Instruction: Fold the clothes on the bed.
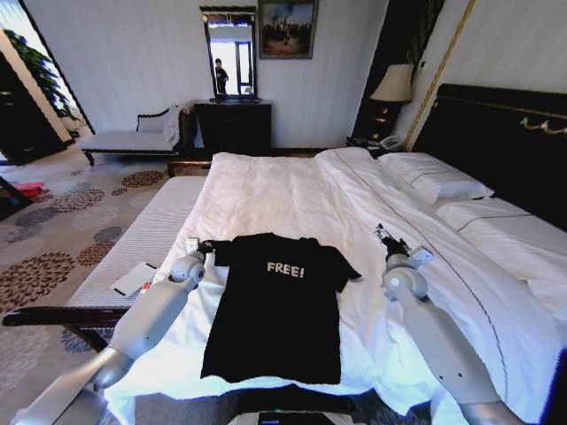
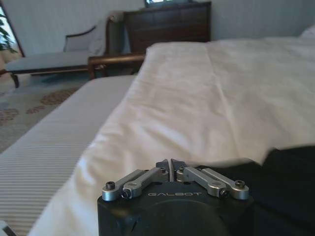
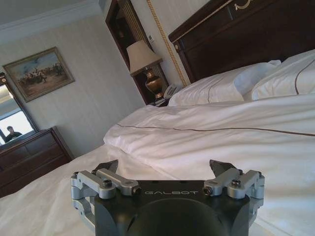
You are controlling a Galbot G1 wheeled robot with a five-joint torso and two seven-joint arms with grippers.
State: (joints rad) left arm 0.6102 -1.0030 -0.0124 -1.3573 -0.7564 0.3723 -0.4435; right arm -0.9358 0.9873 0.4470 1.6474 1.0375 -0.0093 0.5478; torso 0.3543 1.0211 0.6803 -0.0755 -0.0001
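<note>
Two grey robot arms reach from the near edge over the large white-sheeted bed [image 1: 292,190] with its dark wooden headboard [image 1: 496,133]. On the left, the left gripper [image 1: 205,248] sits at the near-left sleeve of the black short-sleeved cotton T-shirt [image 1: 276,310], its fingers [image 2: 162,166] pressed together at the cloth's edge; whether fabric is pinched between them cannot be told. Centre, the shirt lies flat on the duvet, white "FREE!" lettering up, hem toward the robot. On the right, the right gripper [image 1: 386,235] hovers beside the far-right sleeve, clear of it, fingers [image 3: 220,168] spread wide and empty.
</note>
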